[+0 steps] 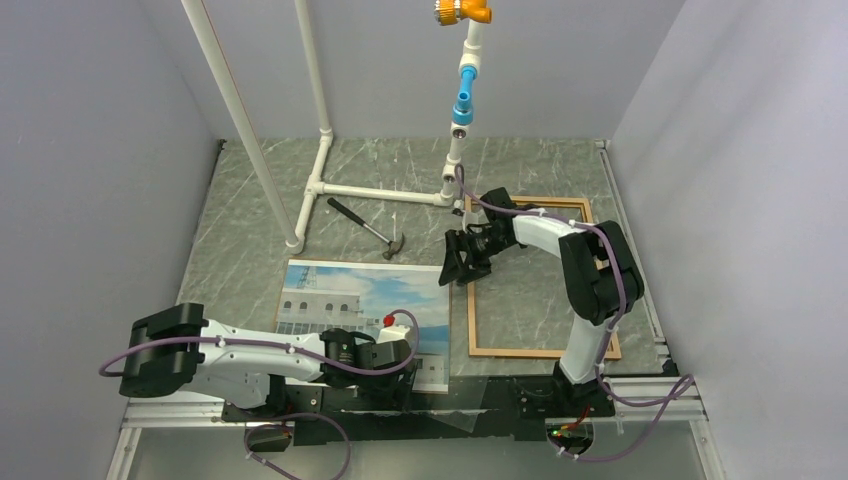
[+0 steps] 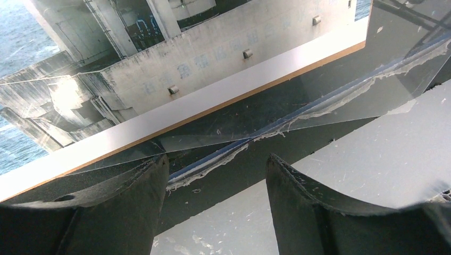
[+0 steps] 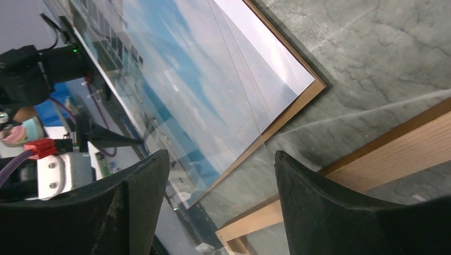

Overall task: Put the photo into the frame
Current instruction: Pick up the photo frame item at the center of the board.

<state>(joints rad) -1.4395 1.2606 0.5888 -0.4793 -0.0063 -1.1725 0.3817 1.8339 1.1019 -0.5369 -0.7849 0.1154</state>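
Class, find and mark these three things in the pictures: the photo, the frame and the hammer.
photo (image 1: pixel 350 290): top view, on its blue sky.
frame (image 1: pixel 520 352): top view, on its near rail.
hammer (image 1: pixel 361 221): top view, on its handle.

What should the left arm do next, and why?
Probably lower the left gripper and close it on the near edge of the clear plastic sheet over the large glossy print of a white building. Its jaws stand open with nothing held, that edge lies just ahead, and the print lies flat beside the thin orange-brown wooden frame, not in it.
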